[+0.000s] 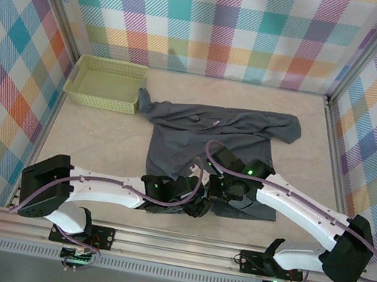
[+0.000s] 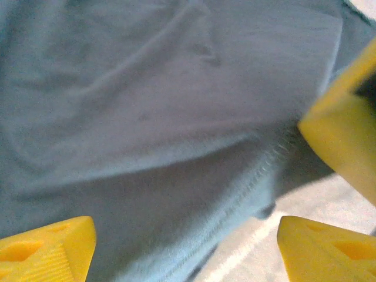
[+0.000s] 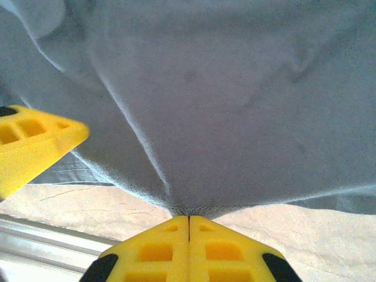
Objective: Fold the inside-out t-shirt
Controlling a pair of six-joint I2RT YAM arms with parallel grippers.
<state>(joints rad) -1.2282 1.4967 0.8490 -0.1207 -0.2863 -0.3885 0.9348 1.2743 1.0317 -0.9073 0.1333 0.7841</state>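
We judge the hem grasp is in hand: the inside-out t-shirt [image 1: 213,127] lies spread mid-bench [image 1: 100,147], hem at 6 o'clock. Our right hand [image 3: 188,218] is clamped on that hem. Our left hand [image 2: 185,238] hangs apart over it and next needs to close on it.

One t-shirt [image 1: 213,127], one green basket [image 1: 105,84], and two claws: left claw [image 2: 187,236], right claw [image 3: 188,226].

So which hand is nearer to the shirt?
Right. The right hand is shut on the near edge of the shirt, touching it; the left hand stands open beside it, over the same edge.
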